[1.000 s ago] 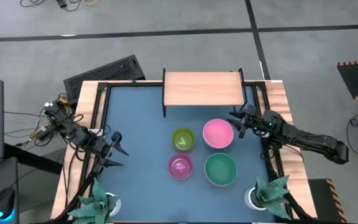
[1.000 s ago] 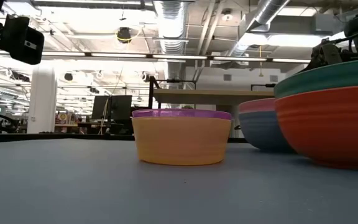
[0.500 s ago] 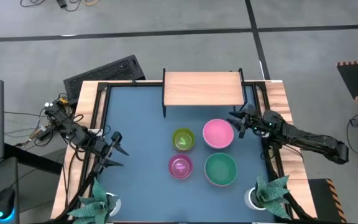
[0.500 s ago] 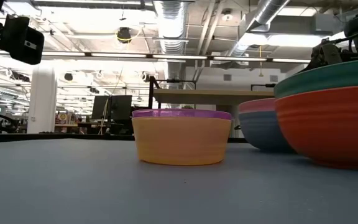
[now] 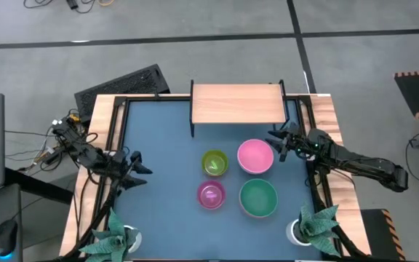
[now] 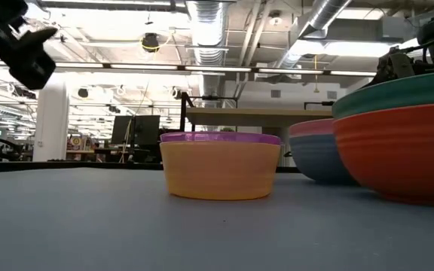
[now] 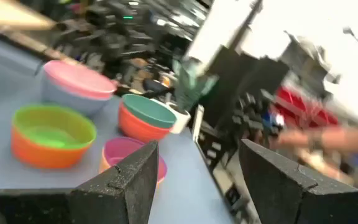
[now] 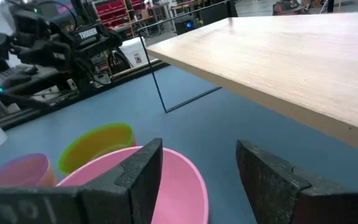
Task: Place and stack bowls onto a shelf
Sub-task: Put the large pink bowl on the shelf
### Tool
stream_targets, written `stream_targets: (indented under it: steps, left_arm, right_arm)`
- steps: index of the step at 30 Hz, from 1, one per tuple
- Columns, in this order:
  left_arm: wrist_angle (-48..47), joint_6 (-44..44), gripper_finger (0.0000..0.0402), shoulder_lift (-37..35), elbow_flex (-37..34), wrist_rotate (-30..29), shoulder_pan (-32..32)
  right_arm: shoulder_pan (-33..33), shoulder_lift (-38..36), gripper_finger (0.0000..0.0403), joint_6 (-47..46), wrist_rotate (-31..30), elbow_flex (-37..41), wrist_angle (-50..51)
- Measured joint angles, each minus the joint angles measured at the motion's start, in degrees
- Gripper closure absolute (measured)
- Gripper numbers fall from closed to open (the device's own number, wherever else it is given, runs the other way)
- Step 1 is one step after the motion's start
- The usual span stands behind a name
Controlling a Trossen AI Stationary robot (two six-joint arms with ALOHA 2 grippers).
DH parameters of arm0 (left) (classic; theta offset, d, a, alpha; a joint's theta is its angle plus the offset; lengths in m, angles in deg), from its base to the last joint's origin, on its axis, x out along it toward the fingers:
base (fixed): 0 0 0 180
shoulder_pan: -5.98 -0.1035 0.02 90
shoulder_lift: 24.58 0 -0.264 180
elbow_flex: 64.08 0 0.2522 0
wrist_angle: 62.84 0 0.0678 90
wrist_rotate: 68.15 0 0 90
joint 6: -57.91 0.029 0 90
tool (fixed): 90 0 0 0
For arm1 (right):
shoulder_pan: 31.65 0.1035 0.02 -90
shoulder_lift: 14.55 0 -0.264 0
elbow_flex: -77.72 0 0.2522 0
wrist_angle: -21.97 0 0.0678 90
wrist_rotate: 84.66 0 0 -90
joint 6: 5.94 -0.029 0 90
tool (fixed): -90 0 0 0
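Four bowls stand on their bases on the blue table: pink bowl (image 5: 255, 156), yellow-green bowl (image 5: 214, 163), magenta bowl (image 5: 210, 195), green bowl (image 5: 258, 198). The shelf (image 5: 235, 103), a light wooden board on thin black legs, stands at the far edge. My right gripper (image 5: 276, 142) is open and hovers just right of the pink bowl (image 8: 160, 180), its fingers pointing over the rim toward the table's left. My left gripper (image 5: 138, 167) is open near the table's left edge, above the table, facing the bowls (image 7: 51, 134).
Two white plant pots with green leaves stand at the near corners (image 5: 115, 236) (image 5: 311, 229). A raised black frame (image 5: 104, 145) runs round the blue table. The shelf board (image 8: 291, 56) is bare. Blue surface lies free between my left gripper and the bowls.
My left gripper has shifted a little toward the table's far edge and has turned; its wrist view is blurred. The right gripper and the bowls have stayed where they were.
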Motion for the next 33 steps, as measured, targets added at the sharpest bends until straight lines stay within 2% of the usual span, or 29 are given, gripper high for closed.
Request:
stream_targets:
  steps: [3,7,11,16,19,24,27,30,33]
  left_arm:
    - [0.18,-5.28,0.0193,0.00,0.00,-4.94,0.00]
    - [0.26,-5.47,0.0193,0.00,0.00,-12.14,0.00]
    - [0.85,-6.57,0.0193,-0.02,0.00,-22.67,-0.03]
    - [0.87,-10.01,0.0193,-0.02,0.00,-27.56,-0.04]
    - [2.17,-10.54,0.0193,-0.01,0.00,-28.43,-0.04]
    - [12.18,-12.77,0.0193,0.00,0.00,-28.46,-0.76]
    - [19.37,-10.39,0.0193,0.01,0.52,-28.02,-1.48]
    - [21.43,-5.06,0.0193,0.20,3.57,-27.94,-2.23]
    - [21.85,0.06,0.0193,0.31,7.25,-28.09,-3.45]
  right_arm:
    - [0.04,-0.01,0.0173,-11.63,-0.06,-0.02,-0.68]
    - [0.04,-0.01,0.0173,-30.90,-0.03,-0.01,-0.74]
    - [0.04,-0.01,0.0173,-41.64,-0.03,0.00,-0.74]
    - [-0.22,-0.01,0.0173,-46.48,-2.46,-0.01,-0.91]
    - [-0.48,-0.01,0.0173,-48.50,-2.62,0.00,-1.03]
    - [-0.33,0.01,0.0173,-55.62,5.47,-0.79,-1.34]
    - [-0.33,0.03,0.0173,-58.76,10.51,-2.64,-8.19]
    - [-0.31,-0.08,0.0173,-57.59,11.98,-6.24,-15.18]
    - [-0.33,0.05,0.0173,-54.79,13.90,-11.12,-13.72]
